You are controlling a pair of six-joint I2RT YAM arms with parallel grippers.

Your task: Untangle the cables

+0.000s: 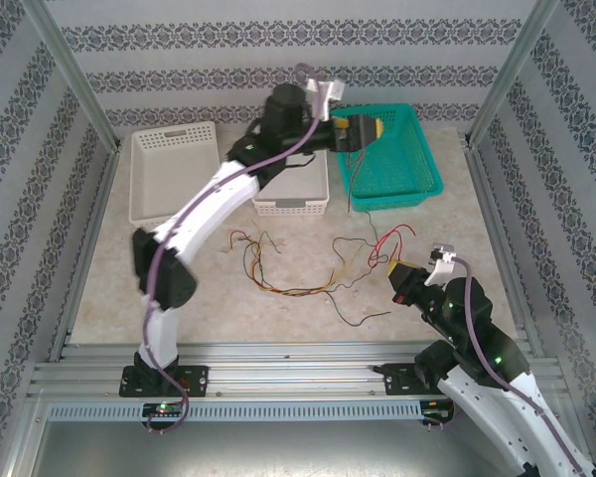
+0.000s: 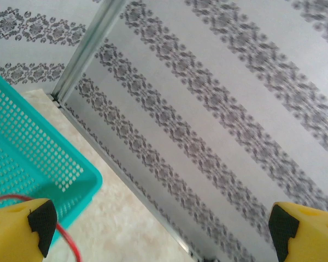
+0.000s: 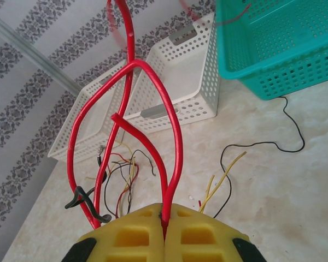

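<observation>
A loose tangle of red, yellow and black cables (image 1: 278, 270) lies mid-table, also seen in the right wrist view as the tangle (image 3: 123, 174). My right gripper (image 1: 404, 275) (image 3: 165, 218) is shut on a looped red cable (image 3: 175, 136) that rises from its fingertips, with a dark wire hooked on it low at the left. My left gripper (image 1: 363, 131) (image 2: 161, 234) is open wide over the teal basket (image 1: 392, 159), nothing between its fingers (image 2: 35, 224). A thin red wire (image 2: 71, 243) curves beside the left finger.
Two white baskets (image 1: 174, 169) (image 1: 293, 189) stand at the back left and centre. A red wire hangs above the teal basket (image 3: 284, 43), and a dark wire (image 1: 350, 184) runs by its left front corner. Loose yellow (image 3: 224, 177) and black (image 3: 262, 144) wires lie near the right gripper.
</observation>
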